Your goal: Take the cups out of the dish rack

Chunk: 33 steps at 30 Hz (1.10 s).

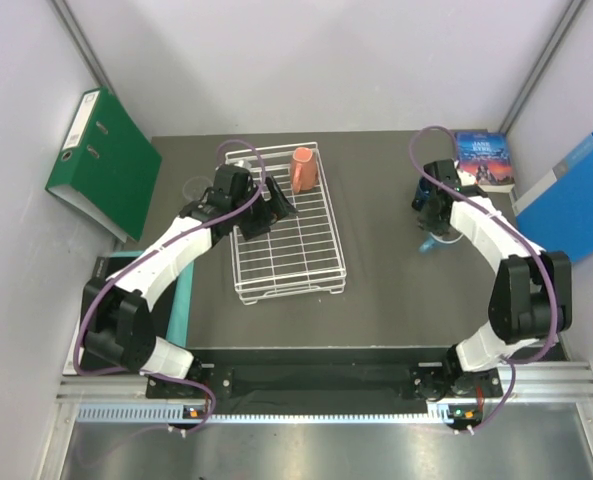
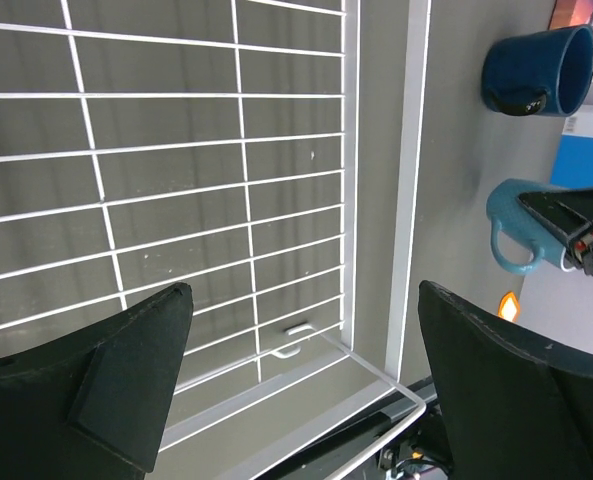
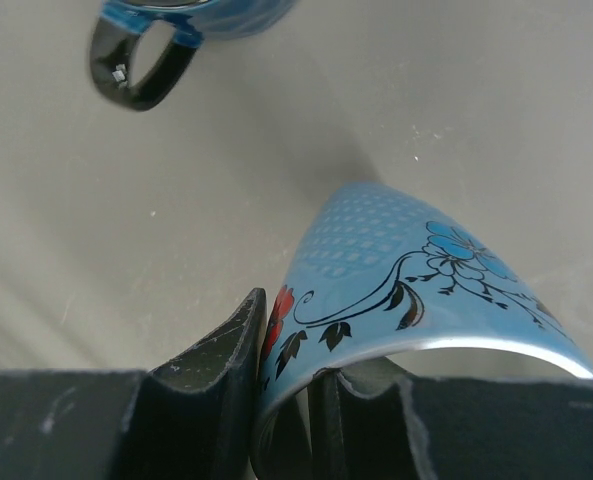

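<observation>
**Right jaws pinch the light-blue mug; left jaws wide over the rack**

We see the right jaws closed on the rim of the light-blue mug point(image 3: 396, 270). One finger point(image 3: 216, 370) presses the flowered outer wall and the other sits inside the cup. The mug is off to the right of the rack point(image 1: 288, 293), well apart from it, over the dark worktop point(image 1: 386, 290). We cannot tell whether its base touches the surface.

Just beyond it sits the dark-blue mug point(image 2: 536, 70), also on the worktop, with its glossy handle turned toward the right wrist camera. A book point(image 1: 484, 160) lies near it at the far right.

The left jaws are spread as wide as we see them go, and they grip nothing. They hang over the left part of the rack. In the left wrist view only white wire grid, one long side rail and a rounded corner show between the two black fingers point(image 2: 126, 380). We cannot tell whether the fingers touch the wires.

The orange mug point(image 1: 303, 168) is in the rack at its far end, beyond the left jaws. A clear glass point(image 1: 194, 188) is on the worktop just left of the rack, beside the left arm.
</observation>
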### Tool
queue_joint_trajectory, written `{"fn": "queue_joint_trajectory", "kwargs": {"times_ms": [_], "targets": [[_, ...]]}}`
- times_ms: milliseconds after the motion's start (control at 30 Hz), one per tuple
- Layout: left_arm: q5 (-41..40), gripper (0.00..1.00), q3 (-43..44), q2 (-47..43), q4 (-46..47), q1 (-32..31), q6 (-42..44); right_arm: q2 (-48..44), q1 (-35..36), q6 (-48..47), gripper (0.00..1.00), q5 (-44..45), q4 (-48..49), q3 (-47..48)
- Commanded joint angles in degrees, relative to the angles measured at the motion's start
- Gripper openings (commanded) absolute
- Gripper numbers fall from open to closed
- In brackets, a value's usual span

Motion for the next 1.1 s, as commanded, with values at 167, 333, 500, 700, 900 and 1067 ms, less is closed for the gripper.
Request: {"fn": "queue_joint_trajectory", "kwargs": {"times_ms": [167, 333, 500, 700, 900, 1067], "targets": [[-2.19, 0.99, 4.20, -0.93, -3.29, 0.04, 1.91, 9.08, -2.73, 0.25, 0.00, -2.71, 4.33, 8.21], [-2.37, 0.99, 4.64, -0.67, -3.56, -0.05, 2.09, 13.22, -3.43, 0.16, 0.00, -3.41, 3.72, 12.44], [-2.63, 0.99, 4.55, -0.85, -3.29, -0.05, 2.44, 16.91, -3.96, 0.07, 0.00, -4.12, 2.40, 16.40], [-2.81, 0.99, 4.99, 0.47, -3.82, -0.05, 2.61, 18.41, -3.96, -0.28, 0.00, -4.99, 2.31, 16.76], [-2.02, 0.99, 5.78, 1.88, -4.00, -0.05, 2.61, 19.47, -4.05, -0.72, 0.12, -5.61, 2.22, 16.93], [-1.58, 0.99, 6.22, 2.32, -4.00, -0.05, 3.05, 17.54, -4.05, -0.90, 0.24, -7.28, 3.01, 16.41]]}}
